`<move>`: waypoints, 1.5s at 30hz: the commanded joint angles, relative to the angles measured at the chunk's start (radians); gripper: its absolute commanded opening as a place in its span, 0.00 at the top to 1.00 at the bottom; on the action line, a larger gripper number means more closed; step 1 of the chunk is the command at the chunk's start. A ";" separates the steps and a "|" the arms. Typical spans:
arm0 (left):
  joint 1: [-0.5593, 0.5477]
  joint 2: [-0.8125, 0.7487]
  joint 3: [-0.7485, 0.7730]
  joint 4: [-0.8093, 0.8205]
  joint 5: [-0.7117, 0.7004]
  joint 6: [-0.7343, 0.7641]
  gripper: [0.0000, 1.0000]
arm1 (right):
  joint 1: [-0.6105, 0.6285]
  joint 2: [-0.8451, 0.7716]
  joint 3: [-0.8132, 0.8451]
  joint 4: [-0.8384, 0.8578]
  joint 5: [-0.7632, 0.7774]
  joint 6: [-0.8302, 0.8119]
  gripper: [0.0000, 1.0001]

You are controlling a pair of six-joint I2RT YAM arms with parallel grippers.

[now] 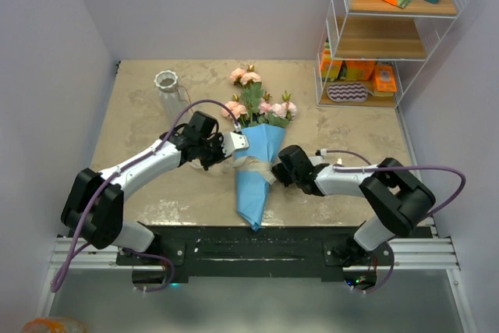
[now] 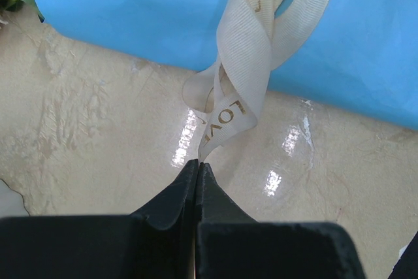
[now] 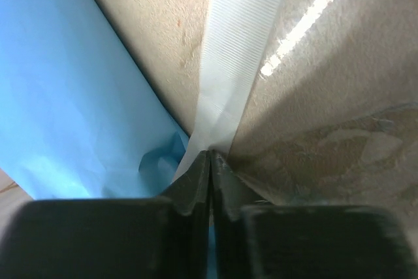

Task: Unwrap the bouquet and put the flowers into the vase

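Both tools are closed tight at ribbon tails; the left tool (image 2: 198,169) pinches the tip of the beige ribbon (image 2: 245,50) printed LOVE; the right tool (image 3: 209,160) is shut over the other, plain tail just beside the blue paper (image 3: 72,96); the ribbon wraps the middle of the bouquet (image 1: 256,185), which lies on the tabletop (image 1: 132,130) between the two arms, cone tip toward the near edge; the flowers (image 1: 261,105) fan out of its far end; the vase (image 1: 167,87) stands upright at the far left, apart from the bouquet.
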 commanded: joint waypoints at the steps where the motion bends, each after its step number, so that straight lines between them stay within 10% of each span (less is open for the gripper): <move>1: 0.005 -0.024 -0.003 -0.003 0.020 0.015 1.00 | -0.004 -0.006 0.004 0.038 0.026 0.035 1.00; 7: 0.005 -0.004 0.022 -0.013 0.022 0.010 1.00 | -0.027 -0.100 -0.030 0.003 0.088 0.018 1.00; 16: 0.006 0.005 0.043 -0.015 0.017 -0.008 1.00 | -0.046 -0.295 0.078 -0.224 0.258 -0.475 1.00; 21: 0.005 0.007 0.050 -0.012 0.019 -0.017 1.00 | -0.035 -0.400 -0.042 -0.053 0.075 -0.631 0.55; 24: 0.005 0.006 0.047 -0.009 0.014 -0.020 1.00 | -0.006 -0.430 -0.073 -0.010 0.027 -0.623 0.49; 41: 0.006 -0.019 0.031 0.003 0.017 -0.023 1.00 | 0.080 -0.207 0.058 0.048 -0.038 -0.591 0.52; 45: 0.006 -0.025 0.021 0.011 0.013 -0.019 1.00 | 0.080 -0.184 0.061 0.065 -0.050 -0.582 0.65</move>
